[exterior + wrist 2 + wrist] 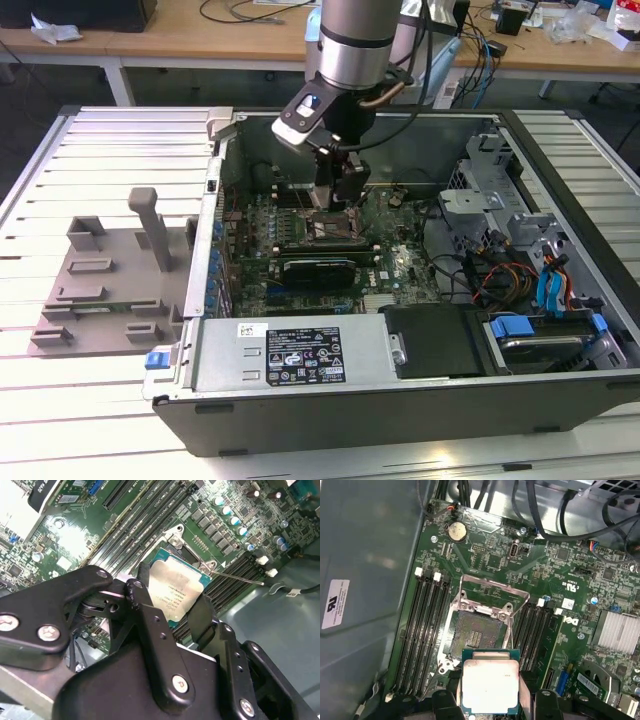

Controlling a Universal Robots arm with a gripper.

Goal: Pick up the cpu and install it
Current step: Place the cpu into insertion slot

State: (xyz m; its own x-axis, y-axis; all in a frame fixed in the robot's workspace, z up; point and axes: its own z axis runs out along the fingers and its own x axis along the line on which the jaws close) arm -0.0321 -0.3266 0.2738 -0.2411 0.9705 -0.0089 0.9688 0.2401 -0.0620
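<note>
Slatted silver metal tabletop (60, 370) carries an open black-and-grey computer case (400, 400) lying on its side, with pale wooden desks (200, 40) behind it. A grey plastic tray with upright posts (100, 290) sits just beside the case, on the exterior view's left. The silver cylindrical robot arm (355, 40) reaches down into the case, and its black two-fingered claw (335, 195) hangs over the green motherboard (495, 555). The claw is closed narrowly on the cpu (490, 685), a small flat square chip with a pale silver metal top and a thin darker green rim. In both wrist views one black finger (145, 600) presses against each of two opposite edges of the chip, which lies level between them with its metal face towards the cameras. The chip is held above the board, not seated. In the first wrist view it overlaps one edge of the dark square socket (477, 632), most of whose bare contact field lies uncovered beyond the chip. The socket's thin silver metal retaining frame (495, 592) is swung open on the side away from the claw. Long black memory slots (420, 630) run along both sides of the socket. A round silver coin battery (456, 531) sits further off on the board, and a finned silver heatsink (617, 630) stands well apart from the socket.
</note>
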